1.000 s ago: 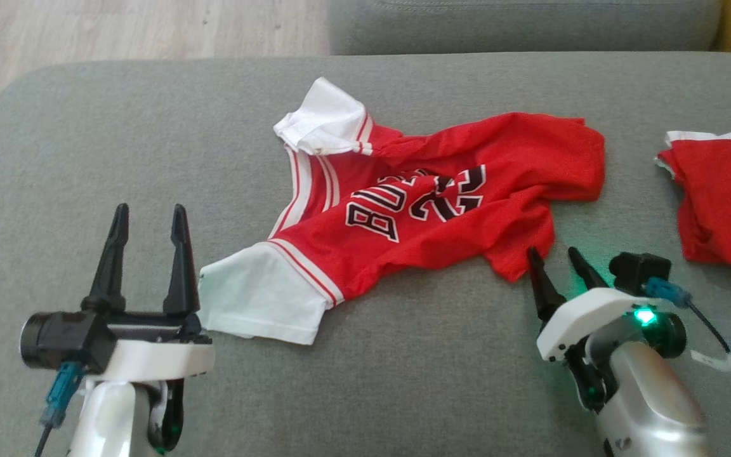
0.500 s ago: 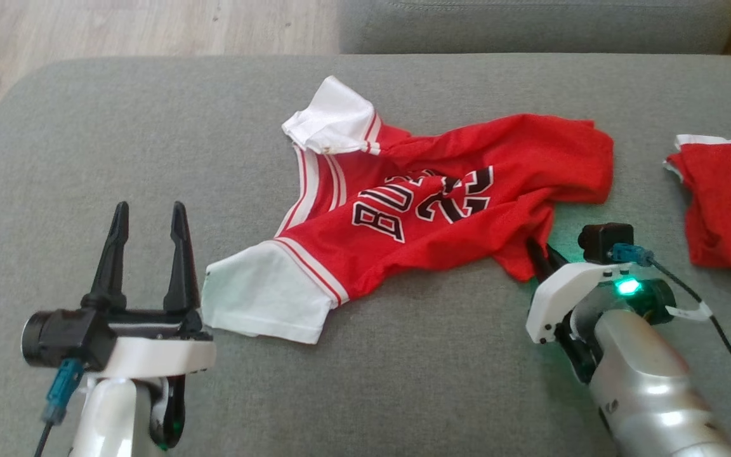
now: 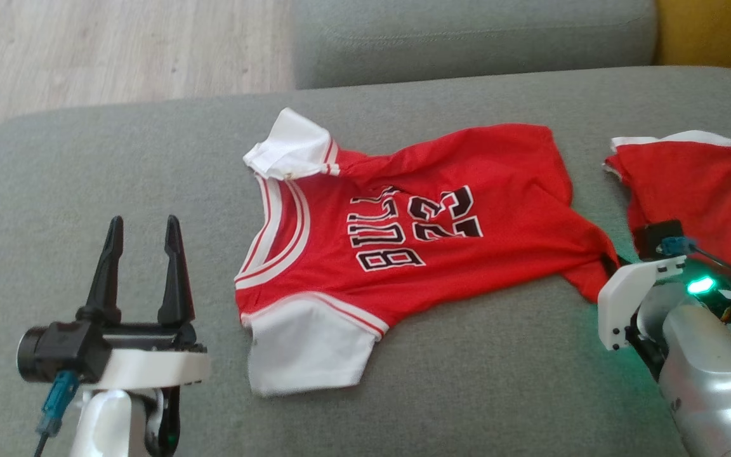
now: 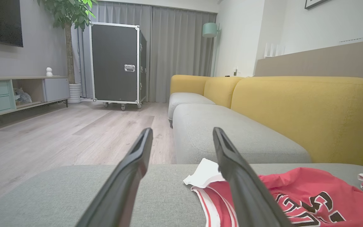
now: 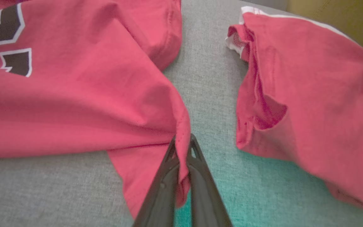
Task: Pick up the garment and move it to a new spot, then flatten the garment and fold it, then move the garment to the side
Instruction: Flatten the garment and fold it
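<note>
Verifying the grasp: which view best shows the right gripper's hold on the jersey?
Right wrist view: the right gripper pinches the jersey hem between shut fingers. Head view hides the pinch behind the wrist; left wrist view shows the jersey's collar end.

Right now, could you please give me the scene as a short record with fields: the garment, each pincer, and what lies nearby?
garment: red jersey, spread on the grey cushion, print facing up, not folded
right pincer: shut on the red jersey, hem corner pinched between the fingers
left pincer: open, holding nothing, beside the near white sleeve and apart from it
nearby: second red garment, on the robot's right of the jersey, a strip of cushion between them
</note>
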Tool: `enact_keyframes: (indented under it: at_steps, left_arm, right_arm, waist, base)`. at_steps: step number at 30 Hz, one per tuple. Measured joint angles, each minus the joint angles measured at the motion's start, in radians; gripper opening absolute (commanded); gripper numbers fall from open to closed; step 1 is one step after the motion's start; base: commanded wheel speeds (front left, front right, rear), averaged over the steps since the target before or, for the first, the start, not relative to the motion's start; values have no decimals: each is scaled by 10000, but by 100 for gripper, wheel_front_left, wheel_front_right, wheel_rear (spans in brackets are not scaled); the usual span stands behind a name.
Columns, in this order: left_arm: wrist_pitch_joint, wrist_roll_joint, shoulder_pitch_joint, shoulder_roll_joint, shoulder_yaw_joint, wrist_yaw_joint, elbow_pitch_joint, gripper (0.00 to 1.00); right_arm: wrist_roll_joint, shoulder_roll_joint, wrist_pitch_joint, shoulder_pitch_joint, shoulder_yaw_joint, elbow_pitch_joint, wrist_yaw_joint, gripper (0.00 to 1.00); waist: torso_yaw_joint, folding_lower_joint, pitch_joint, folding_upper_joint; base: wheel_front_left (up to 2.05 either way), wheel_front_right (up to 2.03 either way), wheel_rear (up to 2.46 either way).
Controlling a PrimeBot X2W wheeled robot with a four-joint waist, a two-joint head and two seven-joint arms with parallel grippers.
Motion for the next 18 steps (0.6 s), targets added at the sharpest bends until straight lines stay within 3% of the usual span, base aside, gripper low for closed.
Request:
enact_keyframes:
  at_steps: [1,2,3,4,6,11,13,18]
  left_arm:
    - [0,0,36,-2,0,-2,-2,100]
    - [0,0,63,-4,2,-2,-2,100]
    - [0,0,80,-8,4,-2,-4,100]
    - [0,0,93,-8,13,-2,-6,100]
    - [0,0,100,-8,13,-2,-8,100]
    - [0,0,95,-25,17,-4,-31,100]
    - [0,8,73,-27,12,-6,-31,100]
    - [0,90,-5,-29,-46,-79,-27,100]
  right_arm:
    - [42,-4,169,22,46,-52,2,0]
    - [88,-6,307,64,73,-136,2,12]
    - [127,-13,339,134,90,-278,2,88]
    - [163,-12,339,202,44,-443,0,100]
    - [192,-19,309,247,-36,-639,0,100]
    - [-31,-13,-1156,368,-1547,-2291,0,100]
    - [-98,520,-2278,471,-2368,-3565,0,100]
    - [-36,1400,-2809,1386,-2800,-5371,0,100]
  waist:
    - [-51,0,-52,0]
    - [-103,0,-99,0]
    - [-157,0,-131,0]
    - [-212,0,-150,0]
    - [-262,0,-155,0]
    - [-440,0,-74,0]
    - [-508,0,0,0]
    - [-588,0,131,0]
  base:
    - [0,0,0]
    - [0,0,0]
    - [0,0,0]
    - [0,0,0]
    - [0,0,0]
    - [0,0,0]
    - [0,0,0]
    - [0,0,0]
